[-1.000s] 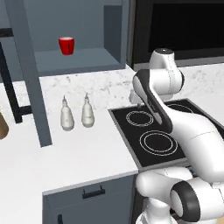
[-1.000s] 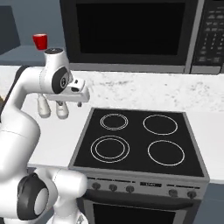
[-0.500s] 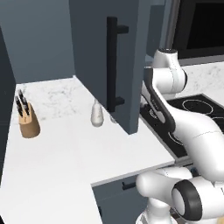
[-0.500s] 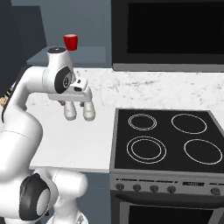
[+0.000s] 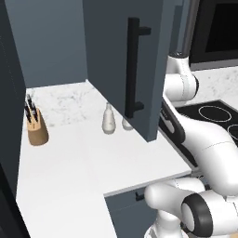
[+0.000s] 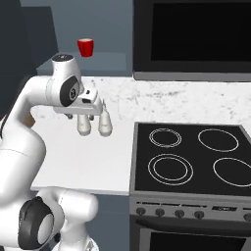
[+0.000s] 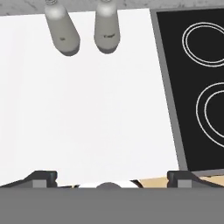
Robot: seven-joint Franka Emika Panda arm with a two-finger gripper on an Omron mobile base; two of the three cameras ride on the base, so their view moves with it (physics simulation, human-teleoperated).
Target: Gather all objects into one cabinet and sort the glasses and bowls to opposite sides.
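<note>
glossy red mug stands upright on open cabinet shelf.

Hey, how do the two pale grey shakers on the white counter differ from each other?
In the hand view, the left pale grey shaker leans outward and shows dark specks on its side, while the right pale grey shaker looks straighter and carries a small dark mark. The left one stands farther from the black stovetop; the right one is nearer it. Both share the same bottle shape and colour, side by side on the white counter.

White marble counter, black cooktop
</note>
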